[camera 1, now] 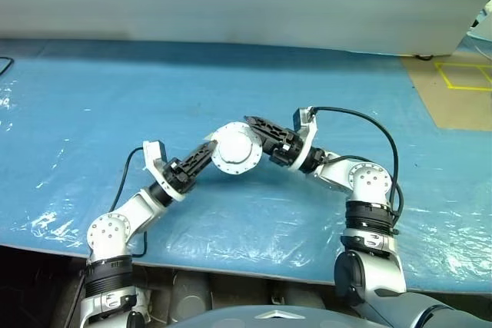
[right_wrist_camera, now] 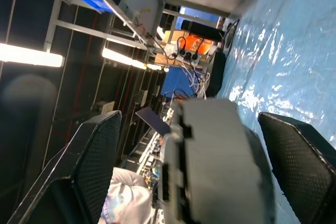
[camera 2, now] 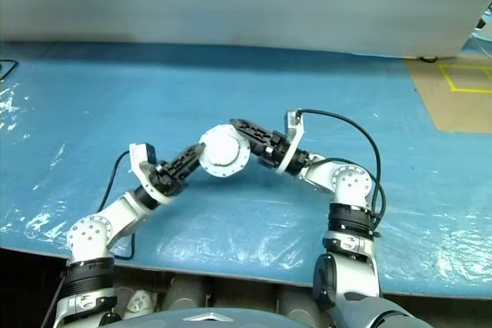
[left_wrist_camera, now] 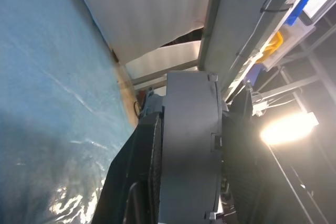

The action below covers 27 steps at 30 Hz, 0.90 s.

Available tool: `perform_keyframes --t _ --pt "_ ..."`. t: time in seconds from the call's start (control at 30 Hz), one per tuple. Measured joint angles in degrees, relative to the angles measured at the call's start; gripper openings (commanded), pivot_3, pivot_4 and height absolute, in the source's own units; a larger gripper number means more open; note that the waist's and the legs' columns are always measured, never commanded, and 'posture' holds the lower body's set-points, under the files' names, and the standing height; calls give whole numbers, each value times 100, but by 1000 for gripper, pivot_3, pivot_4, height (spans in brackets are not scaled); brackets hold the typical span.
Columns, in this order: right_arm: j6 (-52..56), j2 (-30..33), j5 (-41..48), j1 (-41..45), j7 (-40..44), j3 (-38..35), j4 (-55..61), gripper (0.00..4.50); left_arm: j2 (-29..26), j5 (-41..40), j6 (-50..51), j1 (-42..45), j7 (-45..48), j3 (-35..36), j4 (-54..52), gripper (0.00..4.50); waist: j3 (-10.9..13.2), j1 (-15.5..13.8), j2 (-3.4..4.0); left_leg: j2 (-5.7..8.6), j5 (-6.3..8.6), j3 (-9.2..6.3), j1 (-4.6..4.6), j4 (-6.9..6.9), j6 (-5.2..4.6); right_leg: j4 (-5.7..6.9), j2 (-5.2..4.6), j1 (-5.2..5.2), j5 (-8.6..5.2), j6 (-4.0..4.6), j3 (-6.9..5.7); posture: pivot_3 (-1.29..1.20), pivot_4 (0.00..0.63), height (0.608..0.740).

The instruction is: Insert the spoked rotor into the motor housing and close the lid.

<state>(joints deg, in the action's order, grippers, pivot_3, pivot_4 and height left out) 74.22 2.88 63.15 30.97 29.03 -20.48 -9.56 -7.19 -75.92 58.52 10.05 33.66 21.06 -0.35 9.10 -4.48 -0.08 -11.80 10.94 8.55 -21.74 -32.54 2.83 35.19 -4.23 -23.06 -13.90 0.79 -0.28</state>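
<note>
While both arms hover over the crinkled blue sheet (camera 1: 92, 113), the round silver motor housing (camera 1: 237, 148) hangs between them. The left gripper (camera 1: 206, 151) clamps its rim at 9 o'clock. The right gripper (camera 1: 257, 132) stands spread wide at 2 o'clock, its grip unclear.

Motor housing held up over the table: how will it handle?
Likely stiff and heavy for its size: the motor housing looks solid metal. Its smooth rim may slip in the left gripper. Being round, it could roll if dropped on edge.

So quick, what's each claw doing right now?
Left gripper: closed on the round silver assembly.
Right gripper: open wide, fingers either side of it.
</note>
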Motion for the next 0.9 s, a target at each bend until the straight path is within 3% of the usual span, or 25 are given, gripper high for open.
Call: perform_keyframes --t 0.5,0.9 --pt "-477 16 -46 58 -164 47 -311 4368 334 -584 -1128 233 -712 684 406 1334 1 -5 -1 -1 0 -1 -2 2 0 -7 1 0 1 -2 -2 0 150 740" --pt "-546 24 -46 84 -165 145 -318 4368 423 492 -3664 871 -1282 1523 1335 1334 9 -5 -21 -1 0 -10 -19 1 0 -22 1 1 5 -8 -16 0 150 740"
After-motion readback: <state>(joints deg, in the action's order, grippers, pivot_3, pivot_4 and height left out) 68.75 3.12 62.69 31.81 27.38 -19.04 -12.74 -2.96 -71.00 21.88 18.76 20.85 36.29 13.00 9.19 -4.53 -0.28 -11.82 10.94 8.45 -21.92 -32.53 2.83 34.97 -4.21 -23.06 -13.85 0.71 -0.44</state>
